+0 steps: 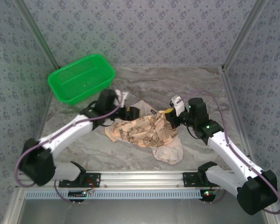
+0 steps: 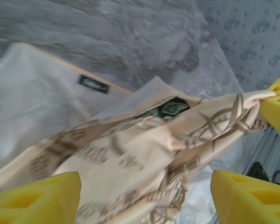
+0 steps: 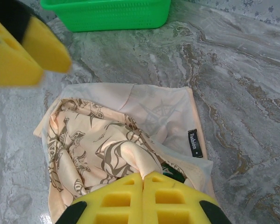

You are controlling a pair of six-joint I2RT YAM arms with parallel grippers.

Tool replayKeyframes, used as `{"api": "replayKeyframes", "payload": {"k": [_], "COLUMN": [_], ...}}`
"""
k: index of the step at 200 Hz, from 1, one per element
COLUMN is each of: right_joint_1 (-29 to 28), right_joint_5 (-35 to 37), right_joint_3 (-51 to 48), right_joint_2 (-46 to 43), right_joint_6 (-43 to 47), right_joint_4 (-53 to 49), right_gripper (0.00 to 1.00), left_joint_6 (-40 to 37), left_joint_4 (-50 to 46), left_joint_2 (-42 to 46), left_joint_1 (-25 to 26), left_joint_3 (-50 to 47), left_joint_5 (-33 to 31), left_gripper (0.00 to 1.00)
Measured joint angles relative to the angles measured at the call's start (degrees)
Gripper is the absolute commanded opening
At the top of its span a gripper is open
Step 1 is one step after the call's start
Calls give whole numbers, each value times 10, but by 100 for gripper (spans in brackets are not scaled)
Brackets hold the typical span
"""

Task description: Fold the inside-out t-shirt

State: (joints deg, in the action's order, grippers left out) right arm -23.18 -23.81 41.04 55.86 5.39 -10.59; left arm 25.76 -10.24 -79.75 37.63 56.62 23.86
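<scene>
Your right gripper [image 3: 143, 181] is clenched on a fold of the shirt [image 1: 144, 133], which lies bunched mid-frame in the top view. The left gripper [image 2: 144, 189] is spread wide with cloth between. It's light, limp stuff (expect sagging), so grab seams or hems. You can't make out the sleeves in the heap.

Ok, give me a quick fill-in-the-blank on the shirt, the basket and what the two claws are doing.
1. The basket at the table's far left is ____.
2. The right claw is ____ on the t-shirt.
3. The left claw, straddling the cloth, is ____.
Missing words: green; shut; open.
</scene>
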Motion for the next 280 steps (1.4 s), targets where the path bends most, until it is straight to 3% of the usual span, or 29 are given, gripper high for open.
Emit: {"api": "replayKeyframes", "payload": {"k": [11,16,21,36,51,78,115,135,149,156,171,187,205,243,280], "right_joint_1": [0,0,0,0,2,29,79,91,98,98,88,75,57,-37,-87], "right_joint_5": [0,0,0,5,28,95,214,266,277,278,282,270,237,176,139], "right_joint_3": [0,0,0,0,0,5,13,10,-6,-16,-30,-27,7,116,101], "right_joint_2": [0,0,0,0,0,-5,-25,-21,-7,1,13,16,21,76,163], "right_joint_6": [0,0,0,-3,-11,-33,-66,-95,-119,-127,-142,-136,-119,-57,-45], "right_joint_4": [0,0,0,0,-6,-43,-107,-124,-126,-131,-147,-159,-179,-189,-156], "right_gripper": [5,5,5,4,3,0,0,0,0,9,37,50,54,57,60], "left_joint_6": [-13,-14,-17,-21,-17,7,51,85,118,133,154,168,142,52,-72], "left_joint_4": [3,5,4,4,2,34,70,122,178,199,215,191,161,76,37], "left_joint_2": [-59,-81,-99,-148,-172,-130,75,139,136,121,61,31,44,96,19], "left_joint_1": [26,34,42,56,50,-8,-115,-137,-136,-135,-131,-125,-114,-84,5], "left_joint_3": [26,33,38,49,52,7,-87,-154,-219,-249,-304,-336,-323,-197,-81], "left_joint_5": [0,0,0,-3,-10,-7,26,25,32,36,35,31,31,11,-31], "left_gripper": [76,70,61,8,0,0,0,0,4,10,29,50,61,68,74]}}
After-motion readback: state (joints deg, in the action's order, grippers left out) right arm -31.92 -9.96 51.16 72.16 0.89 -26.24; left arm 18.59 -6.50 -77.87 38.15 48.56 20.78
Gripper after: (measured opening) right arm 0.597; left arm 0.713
